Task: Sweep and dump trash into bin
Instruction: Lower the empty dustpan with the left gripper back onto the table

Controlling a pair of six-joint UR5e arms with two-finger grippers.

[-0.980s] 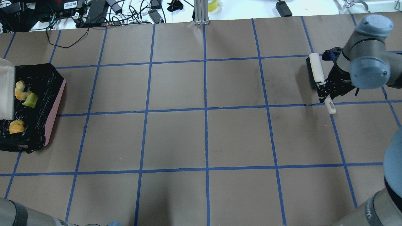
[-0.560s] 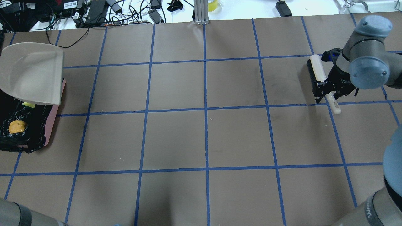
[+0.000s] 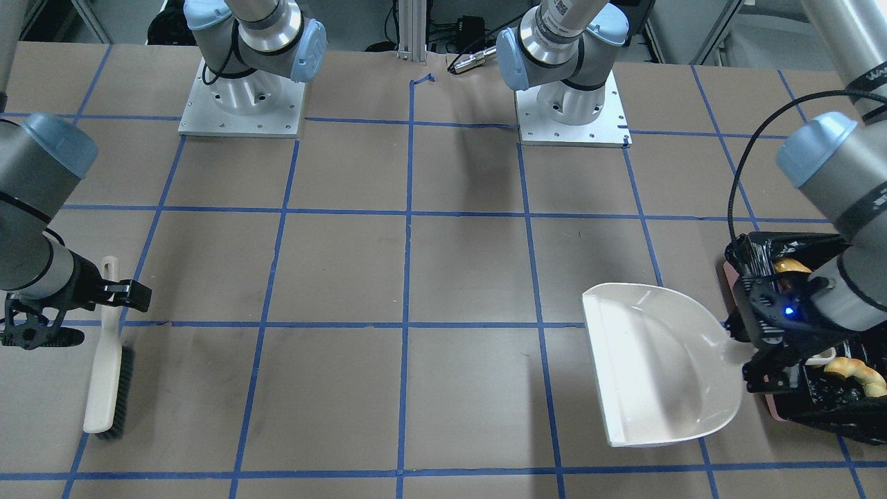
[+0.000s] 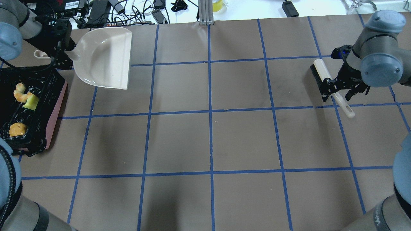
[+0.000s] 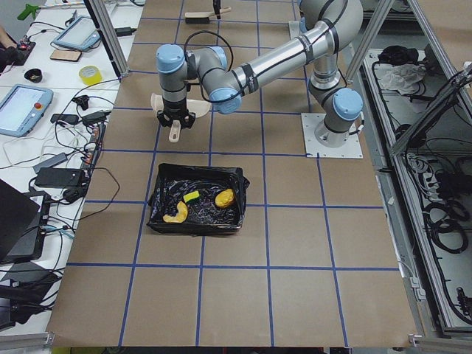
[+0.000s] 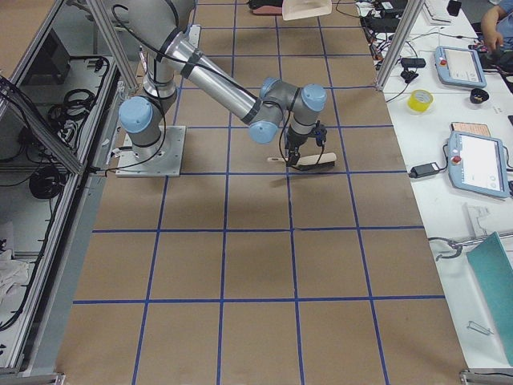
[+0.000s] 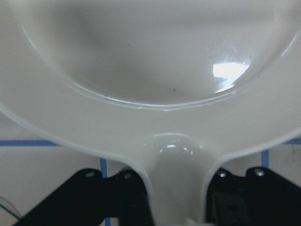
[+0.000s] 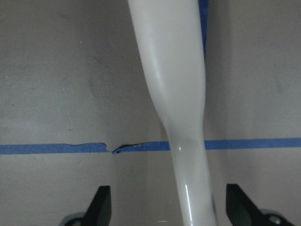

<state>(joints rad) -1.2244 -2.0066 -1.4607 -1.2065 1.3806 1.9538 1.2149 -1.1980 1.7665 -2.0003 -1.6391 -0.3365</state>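
The bin (image 4: pixel 55 110) is pink, lined with a black bag, and sits at the table's left end. In it lie the croissant (image 4: pixel 19 93), the sponge wedge (image 4: pixel 32 102) and the potato lump (image 4: pixel 17 129); they also show in the exterior left view (image 5: pixel 192 203). My left gripper (image 4: pixel 61 49) is shut on the handle of the empty cream dustpan (image 4: pixel 104 57), held past the bin's far right corner (image 7: pixel 155 70). My right gripper (image 4: pixel 339 91) is open and straddles the handle of the brush (image 4: pixel 321 73), its fingers apart from the handle (image 8: pixel 183 117).
Cables and power bricks (image 4: pixel 96 12) lie beyond the table's far edge. A metal post (image 4: pixel 205 12) stands at the far middle. The two arm bases (image 3: pixel 239 104) are on the robot's side of the table.
My left arm carried the dustpan from over the bin to the far right of it, uncovering the croissant and sponge. My right gripper opened around the brush handle, and the brush turned slightly.
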